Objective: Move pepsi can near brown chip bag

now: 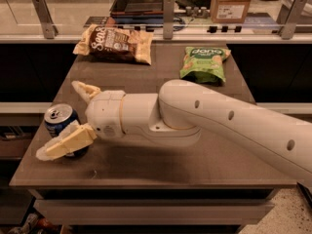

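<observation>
The tabletop [146, 167] carries everything. A white arm [234, 121] reaches in from the right of the pepsi can [58, 115]. The brown chip bag [114, 43] lies well apart behind the can. The green chip bag [204, 62] lies behind the can and far to its right. The tool [58, 121] is spread wide around the can, with one finger behind it and the other crossing its front.

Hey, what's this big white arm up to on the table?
The robot's arm stretches across the table to the pepsi can near the front left edge. Its gripper is open, with one finger behind the can and one in front, not yet clamped on it. The brown chip bag lies at the far left, well apart from the can. A green chip bag lies at the far right.
</observation>
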Tool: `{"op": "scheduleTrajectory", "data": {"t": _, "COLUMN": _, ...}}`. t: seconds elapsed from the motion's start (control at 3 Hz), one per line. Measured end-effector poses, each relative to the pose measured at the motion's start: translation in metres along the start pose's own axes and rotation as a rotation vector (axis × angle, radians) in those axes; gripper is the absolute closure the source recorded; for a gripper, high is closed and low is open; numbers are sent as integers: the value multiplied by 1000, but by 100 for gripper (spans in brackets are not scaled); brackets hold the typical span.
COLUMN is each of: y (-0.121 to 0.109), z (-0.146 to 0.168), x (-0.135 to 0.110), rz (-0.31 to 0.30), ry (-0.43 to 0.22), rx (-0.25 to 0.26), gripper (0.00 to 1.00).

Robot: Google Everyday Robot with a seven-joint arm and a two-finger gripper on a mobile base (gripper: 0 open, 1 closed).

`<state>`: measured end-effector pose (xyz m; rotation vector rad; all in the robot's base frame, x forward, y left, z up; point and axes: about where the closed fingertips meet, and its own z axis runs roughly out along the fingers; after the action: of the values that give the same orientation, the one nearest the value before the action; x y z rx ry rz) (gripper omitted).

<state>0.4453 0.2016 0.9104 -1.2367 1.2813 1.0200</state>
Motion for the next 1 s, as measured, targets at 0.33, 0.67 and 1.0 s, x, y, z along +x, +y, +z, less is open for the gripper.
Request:
{"op": "scheduleTrajectory", "data": {"t": 0.33, "y": -1, "z": 7, "x": 10, "rz": 11, "ry": -5, "rx": 8, "gripper": 0}}
{"op": "scheduleTrajectory", "data": {"t": 0.67, "y": 0, "z": 8, "x": 9, "rz": 8, "ry": -5, "rx": 4, "gripper": 18}}
{"op": "scheduleTrajectory", "data": {"t": 1.0, "y": 2, "z": 10, "x": 7, "rz": 5, "ry": -4, "rx": 1, "gripper": 42}}
